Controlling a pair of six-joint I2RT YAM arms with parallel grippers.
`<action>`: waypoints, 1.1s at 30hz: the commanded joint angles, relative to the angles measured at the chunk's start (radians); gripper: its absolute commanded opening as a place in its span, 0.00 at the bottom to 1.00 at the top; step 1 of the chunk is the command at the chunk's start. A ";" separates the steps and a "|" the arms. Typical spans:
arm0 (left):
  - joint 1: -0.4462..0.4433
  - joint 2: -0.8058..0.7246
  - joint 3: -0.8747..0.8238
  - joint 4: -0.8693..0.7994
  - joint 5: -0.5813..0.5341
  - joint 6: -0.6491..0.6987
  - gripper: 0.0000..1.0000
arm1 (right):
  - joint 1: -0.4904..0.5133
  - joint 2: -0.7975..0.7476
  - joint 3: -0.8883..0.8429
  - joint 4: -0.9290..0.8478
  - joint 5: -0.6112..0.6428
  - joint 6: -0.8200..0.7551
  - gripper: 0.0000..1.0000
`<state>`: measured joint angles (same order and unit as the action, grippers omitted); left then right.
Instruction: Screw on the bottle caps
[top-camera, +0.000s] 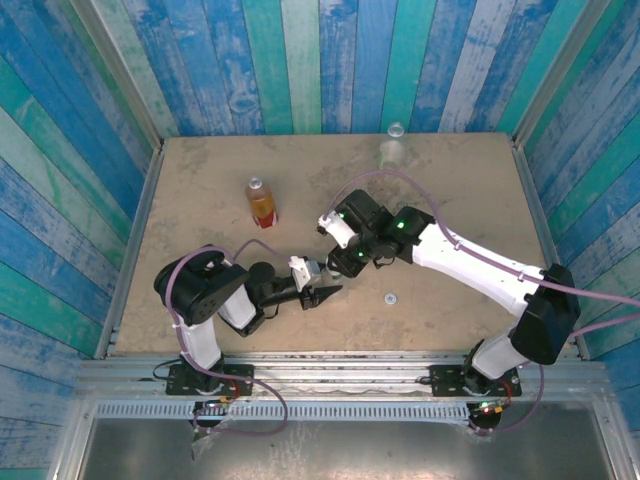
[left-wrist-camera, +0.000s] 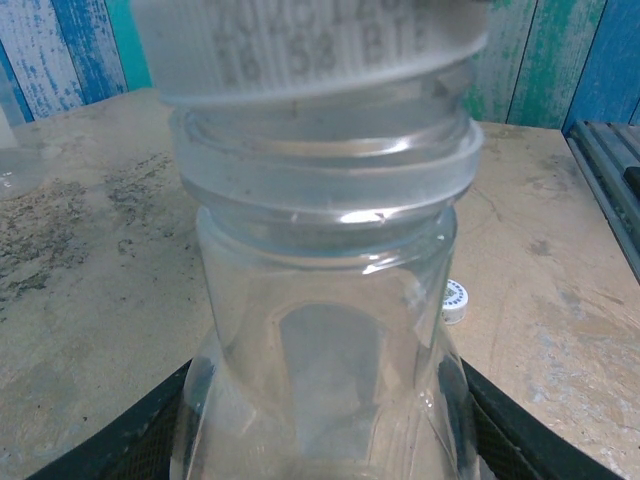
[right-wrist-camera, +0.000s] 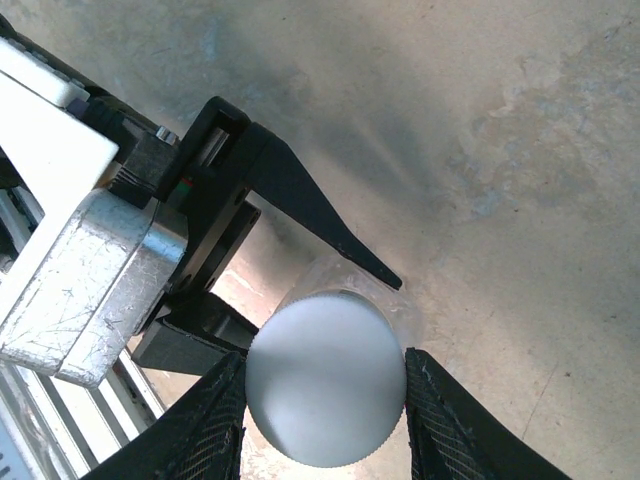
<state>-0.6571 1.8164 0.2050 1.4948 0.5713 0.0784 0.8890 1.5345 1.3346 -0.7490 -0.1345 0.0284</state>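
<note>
Low centre of the overhead view, left jaws pinch the clear bottle (left-wrist-camera: 320, 340) by its body; right jaws pinch its white cap (right-wrist-camera: 325, 390) on the neck. Likely light, slick, crushable: grip the ribbed rim.

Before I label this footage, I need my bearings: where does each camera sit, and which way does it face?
Top view: fixed above and behind the arms, looking down on the table; both arms show, the left gripper and right gripper close together mid-table.
Left wrist: looks along its own fingers across the table at the clear bottle they hold.
Right wrist: looks straight down on the white cap between its own fingers; the left arm's finger shows too.
Shared: both wrist views show that capped bottle.
</note>
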 joint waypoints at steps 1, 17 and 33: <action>0.001 0.032 0.012 -0.017 0.011 0.013 0.54 | 0.021 0.015 0.011 -0.050 0.012 -0.030 0.43; 0.000 0.038 0.018 -0.020 0.010 -0.002 0.54 | 0.034 -0.089 -0.142 0.091 0.064 -0.027 0.41; 0.001 0.035 0.022 -0.032 0.014 -0.001 0.54 | 0.034 -0.146 -0.168 0.170 0.122 0.012 0.69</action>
<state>-0.6563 1.8202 0.2188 1.4849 0.5816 0.0742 0.9157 1.4254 1.1568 -0.5797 -0.0502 0.0326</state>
